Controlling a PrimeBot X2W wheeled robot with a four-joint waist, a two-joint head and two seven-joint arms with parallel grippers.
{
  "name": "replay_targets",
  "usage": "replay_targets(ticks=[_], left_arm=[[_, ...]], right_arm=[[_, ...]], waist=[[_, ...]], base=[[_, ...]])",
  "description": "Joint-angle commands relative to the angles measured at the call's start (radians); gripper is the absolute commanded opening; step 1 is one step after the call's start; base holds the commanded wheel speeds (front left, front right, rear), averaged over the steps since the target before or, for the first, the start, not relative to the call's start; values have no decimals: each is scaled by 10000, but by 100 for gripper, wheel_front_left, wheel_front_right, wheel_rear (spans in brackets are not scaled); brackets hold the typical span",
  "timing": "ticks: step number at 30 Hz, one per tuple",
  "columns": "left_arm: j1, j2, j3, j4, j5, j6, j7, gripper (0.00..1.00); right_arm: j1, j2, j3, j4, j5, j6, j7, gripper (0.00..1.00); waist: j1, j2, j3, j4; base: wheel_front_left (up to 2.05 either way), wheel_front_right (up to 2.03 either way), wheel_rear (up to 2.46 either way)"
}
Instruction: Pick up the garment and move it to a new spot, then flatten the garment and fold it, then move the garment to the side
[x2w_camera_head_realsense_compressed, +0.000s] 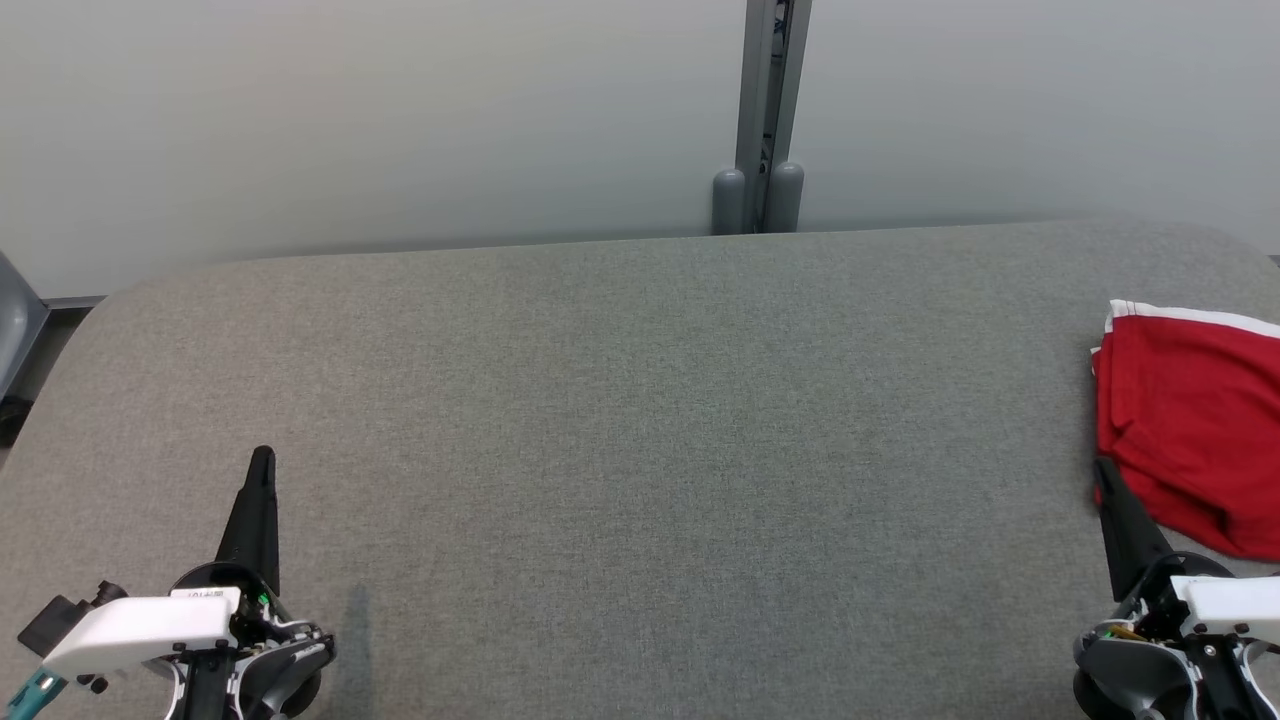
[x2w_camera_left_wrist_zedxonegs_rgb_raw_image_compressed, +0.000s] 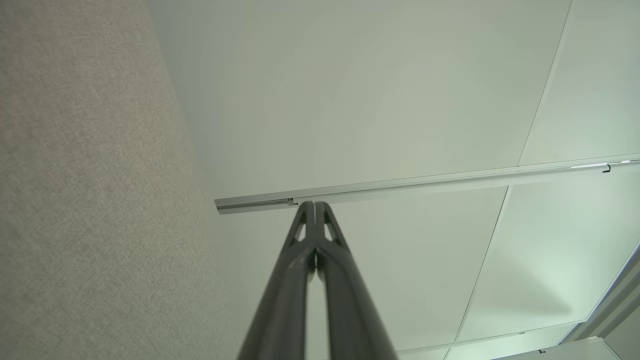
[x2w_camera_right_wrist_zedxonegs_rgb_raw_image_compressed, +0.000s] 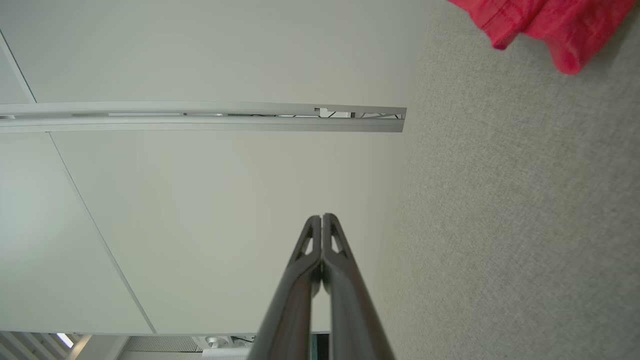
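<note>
1. State: left claw (x2w_camera_head_realsense_compressed: 262, 458) and right claw (x2w_camera_head_realsense_compressed: 1103, 468) are both pressed together and hold nothing, well above the grey table (x2w_camera_head_realsense_compressed: 640, 420).
2. Garment (x2w_camera_head_realsense_compressed: 1190, 420): red with white trim, folded in a flat stack at the table's far right and cut off by the frame edge in the head view. The right claw's tip is raised clear of it and only overlaps its near-left edge in the head view.
3. Risk: part of the garment is out of frame, so its extent and how close it lies to the table edge are unknown. A pull on one corner could drag the rest off the table.
4. Risk: the claw has to part before going in. Driven in while together, it would only shove the cloth and ruck it up.
5. Risk: pinching just one layer of the stack. It would likely lift lopsided and open out in the air, which makes flattening harder.
6. Risk: the left claw is well apart from the garment. A two-arm grasp needs a long reach across or a turn at the waist.
7. Writing: there is a small label on the left wrist housing (x2w_camera_head_realsense_compressed: 205, 596), too small to read. No logo or print is legible on the garment.
</note>
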Motion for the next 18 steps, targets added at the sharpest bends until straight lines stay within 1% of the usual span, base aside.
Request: replay_targets(ticks=[1, 18], left_arm=[[-99, 53, 37, 6, -11, -24, 37, 0], [-99, 53, 36, 5, -12, -24, 36, 0]], right_arm=[[-86, -22, -44, 25, -25, 4, 47, 0], [-92, 6, -88, 28, -64, 4, 75, 0]], waist=[[0, 0, -1, 0], [0, 0, -1, 0]], base=[[0, 0, 0], [0, 0, 0]])
